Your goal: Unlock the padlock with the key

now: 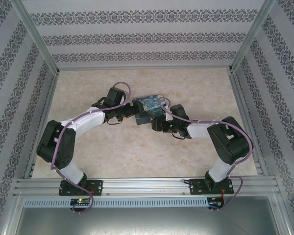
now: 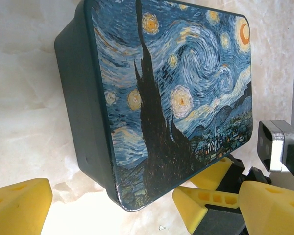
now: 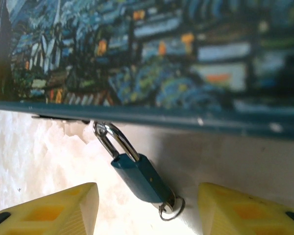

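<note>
Yellow right claw (image 3: 147, 192) is half open, the padlock (image 3: 137, 175) lying between, untouched.

Tin (image 2: 176, 88) sits on pale marbled table (image 2: 24, 98). Lid faces the camera: swirling night sky, yellow stars, dark cypress. Side wall is plain dark teal. Left gripper (image 2: 146, 208) is spread wide, with yellow fingers (image 2: 19, 205) at the frame's two bottom corners and the tin's near corner between them, not touching. Right gripper (image 2: 209, 190) is just beside the tin's lower right corner, its yellow fingers parted. A grey-white block (image 2: 277, 144) sits above it.
</note>
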